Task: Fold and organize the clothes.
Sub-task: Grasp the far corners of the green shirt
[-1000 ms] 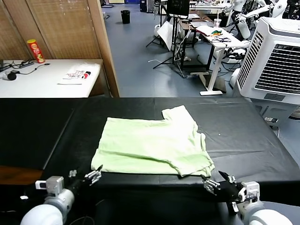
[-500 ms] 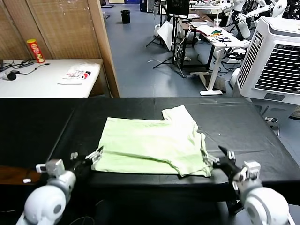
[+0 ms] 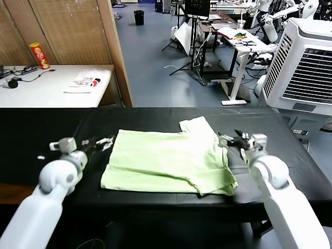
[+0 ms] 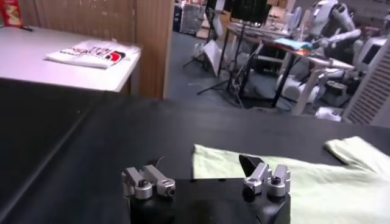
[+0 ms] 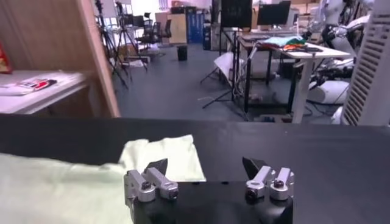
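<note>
The left arm reaches forward from the robot's left shoulder, its white forearm angled up across the black table (image 3: 41, 129), and the left gripper (image 3: 101, 142) hovers just beside the far left corner of the shirt (image 3: 166, 161) with its fingers spread wide and nothing between them; the left wrist view shows one fingertip over the cloth's edge and the other over bare black tabletop. To the left of that gripper the table lies dark and bare as far as its edge, with a white side table (image 3: 46, 91) beyond carrying a white packet (image 3: 85, 82) and a red can (image 3: 39, 56). The pale green shirt lies flat in the middle of the black table, roughly rectangular, one sleeve sticking out toward the far right and its near edge folded over in layers. On the right, the right arm bends up from the near edge and the right gripper (image 3: 232, 139) stands beside the sleeve, jaws wide and holding nothing. Bare table runs on to the right edge, past which a large white fan unit (image 3: 306, 67) stands.
</note>
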Tool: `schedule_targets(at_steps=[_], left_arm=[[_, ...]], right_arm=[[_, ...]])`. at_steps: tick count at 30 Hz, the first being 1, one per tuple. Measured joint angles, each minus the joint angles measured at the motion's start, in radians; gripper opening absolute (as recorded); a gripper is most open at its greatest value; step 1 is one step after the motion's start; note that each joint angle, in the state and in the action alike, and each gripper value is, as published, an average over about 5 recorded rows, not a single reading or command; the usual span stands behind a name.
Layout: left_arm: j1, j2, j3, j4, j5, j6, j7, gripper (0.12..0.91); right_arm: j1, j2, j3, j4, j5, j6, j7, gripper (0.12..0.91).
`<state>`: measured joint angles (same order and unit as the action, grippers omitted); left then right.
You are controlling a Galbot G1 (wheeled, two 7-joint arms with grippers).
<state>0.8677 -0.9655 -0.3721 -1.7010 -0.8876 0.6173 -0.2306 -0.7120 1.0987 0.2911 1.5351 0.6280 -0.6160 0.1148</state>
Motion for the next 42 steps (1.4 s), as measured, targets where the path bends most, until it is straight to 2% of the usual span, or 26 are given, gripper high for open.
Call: schedule_targets(at_steps=[10,20,29,39,42], left_arm=[[-0.239,-0.052,0.141,0.294,0.028,0.044,0.051,0.798],[-0.362,-0.101,0.200,0.476,0.070,0.056,0.098,0.798],[-0.376,-0.114,0.203,0.535,0.077,0.056,0.119,0.798],[-0.352,-0.112,0.203,0.508,0.066,0.069,0.131,0.798],[-0.347,-0.112,0.204,0.500,0.068,0.071,0.134,0.798]], right_arm=[[0.216,0.060,-0.113,-0.297,0.009,-0.030,-0.037,0.798],[0.265,0.073,-0.162,-0.379,-0.010,-0.046,-0.065,0.798],[0.306,0.098,-0.197,-0.439,-0.054,-0.008,-0.100,0.798],[0.322,0.117,-0.205,-0.486,-0.075,-0.009,-0.102,0.796],[0.324,0.118,-0.205,-0.494,-0.075,-0.009,-0.105,0.759]])
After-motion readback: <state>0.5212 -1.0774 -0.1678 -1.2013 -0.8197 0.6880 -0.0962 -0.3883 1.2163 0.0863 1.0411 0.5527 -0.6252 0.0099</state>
